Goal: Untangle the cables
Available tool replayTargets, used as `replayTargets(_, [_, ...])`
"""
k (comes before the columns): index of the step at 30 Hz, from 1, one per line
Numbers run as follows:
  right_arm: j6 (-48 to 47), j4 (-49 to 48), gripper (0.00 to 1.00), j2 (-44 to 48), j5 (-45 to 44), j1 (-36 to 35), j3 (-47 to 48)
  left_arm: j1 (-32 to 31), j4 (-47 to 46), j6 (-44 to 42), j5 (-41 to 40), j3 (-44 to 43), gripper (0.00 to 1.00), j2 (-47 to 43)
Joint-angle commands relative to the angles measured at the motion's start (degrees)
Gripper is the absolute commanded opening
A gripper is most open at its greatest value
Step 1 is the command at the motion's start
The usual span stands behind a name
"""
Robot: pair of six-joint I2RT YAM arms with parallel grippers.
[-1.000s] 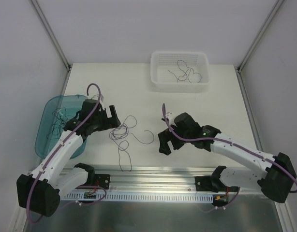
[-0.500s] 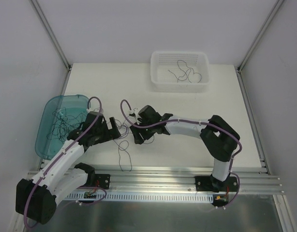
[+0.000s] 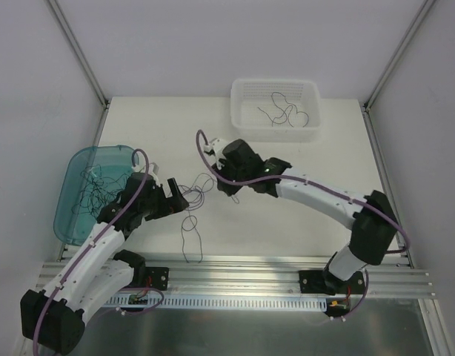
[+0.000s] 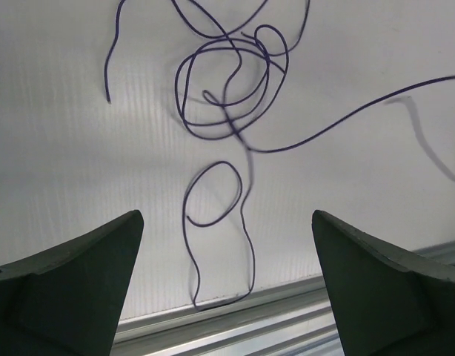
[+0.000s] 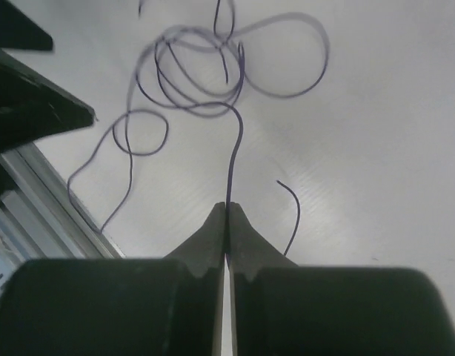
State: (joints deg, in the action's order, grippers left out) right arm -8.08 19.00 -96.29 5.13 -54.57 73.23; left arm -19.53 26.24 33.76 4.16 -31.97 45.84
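Note:
A tangle of thin dark purple cables lies on the white table between the arms, with one long loop trailing toward the near edge. My right gripper is shut on one strand that runs slack from its fingertips up into the clump; a free end curls beside the fingers. My left gripper stands wide open just left of the tangle. In the left wrist view the clump and a small loop lie ahead of its open gripper, with nothing between the fingers.
A white mesh basket at the back holds a few loose wires. A teal bin at the left edge holds more wires. A metal rail runs along the near table edge.
The right arm swung from the right side over to the tangle, closed on one strand and pulled it back toward the middle. The left gripper stayed open and edged closer.

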Motion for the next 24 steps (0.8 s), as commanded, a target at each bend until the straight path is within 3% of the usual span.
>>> replayTargets(1, [-5.1, 6.3, 0.01, 11.6, -8.7, 1.9, 8.1, -0.3, -0.9, 1.2, 5.5, -1.3, 0.99, -2.7])
replayTargets(5, [-6.3, 10.7, 0.01, 18.5, -12.5, 3.7, 14.4, -0.4, -0.9, 2.3, 8.1, -2.6, 0.99, -4.3])
replayTargets(9, [-5.1, 10.0, 0.01, 23.2, -15.7, 4.8, 12.6, -0.4, -1.0, 2.5, 9.9, -3.0, 0.99, -4.0])
replayTargets(14, [1.8, 7.5, 0.01, 27.5, -18.2, 7.3, 2.6, -1.6, -1.8, 2.5, 12.1, -3.4, 0.99, -0.9])
replayTargets(18, [7.5, 7.3, 0.01, 30.8, -20.0, 9.3, -8.2, -5.0, -3.5, 3.8, 10.0, -3.5, 0.97, 2.8])
replayTargets(24, [9.9, 8.8, 0.01, 34.1, -19.9, 12.0, -14.7, -11.8, -5.8, 5.6, 3.5, -4.8, 0.97, 9.0])
